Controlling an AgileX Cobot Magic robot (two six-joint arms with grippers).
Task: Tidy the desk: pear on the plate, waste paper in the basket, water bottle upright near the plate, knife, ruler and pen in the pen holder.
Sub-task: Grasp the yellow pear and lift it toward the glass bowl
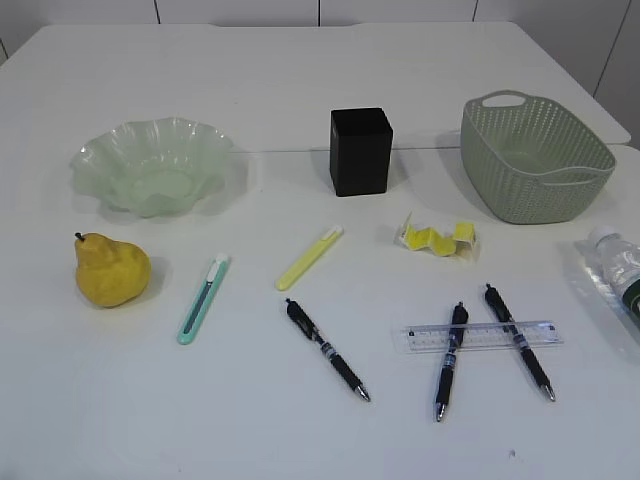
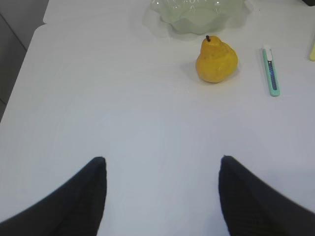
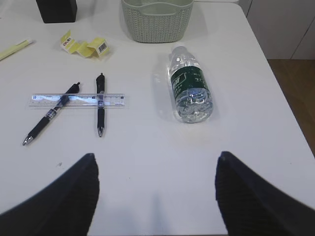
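Note:
On the white desk (image 1: 250,420) the yellow pear (image 1: 110,272) (image 2: 216,61) sits in front of the green plate (image 1: 100,160) (image 2: 197,22). A teal knife (image 1: 203,300) (image 2: 270,71) lies right of the pear. The black pen holder (image 1: 361,150) stands at mid back and the basket (image 1: 540,200) (image 3: 157,24) at back right. The waste paper (image 1: 437,238) (image 3: 84,45) lies between them, nearer me. Two pens (image 1: 450,360) cross the ruler (image 1: 478,337) (image 3: 76,101). The water bottle (image 1: 615,270) (image 3: 191,88) lies on its side. My left gripper (image 2: 162,160) and right gripper (image 3: 155,156) hang open over bare desk.
A yellow stick-shaped tool (image 1: 309,257) lies in front of the pen holder, and a third pen (image 1: 327,350) lies at mid front. The desk's right edge runs just past the bottle, its left edge left of the pear. Neither arm shows in the exterior view.

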